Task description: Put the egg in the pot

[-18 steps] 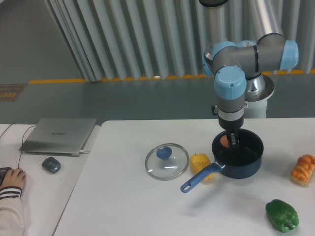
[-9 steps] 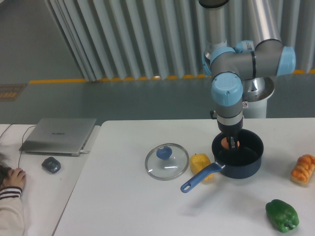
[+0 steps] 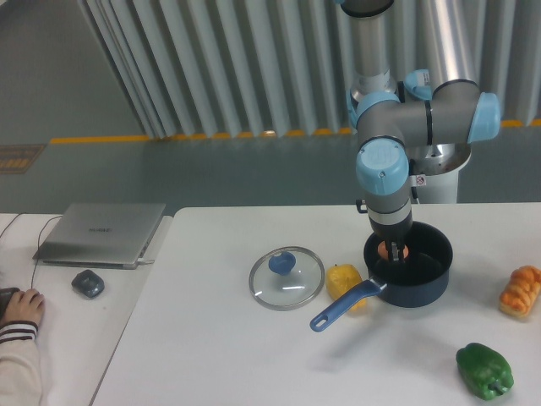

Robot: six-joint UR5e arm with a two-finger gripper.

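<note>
The dark navy pot [image 3: 409,269] with its long blue handle [image 3: 342,307] stands right of the table's centre. My gripper [image 3: 394,247] reaches straight down into the pot's left half. The small orange-brown egg [image 3: 396,251] shows between the dark fingers, below the pot's rim, and the gripper looks shut on it. The fingertips are mostly hidden behind the pot wall and the wrist.
A glass lid with a blue knob [image 3: 286,277] lies left of the pot. A yellow lumpy fruit [image 3: 342,280] sits by the handle. Orange bumpy food [image 3: 520,290] and a green pepper [image 3: 484,370] are at the right. A laptop [image 3: 102,233], mouse [image 3: 87,282] and a person's hand [image 3: 19,306] are at the left.
The arm has lowered and shifted slightly left, carrying the egg deeper into the pot. Nothing else on the table moved.
</note>
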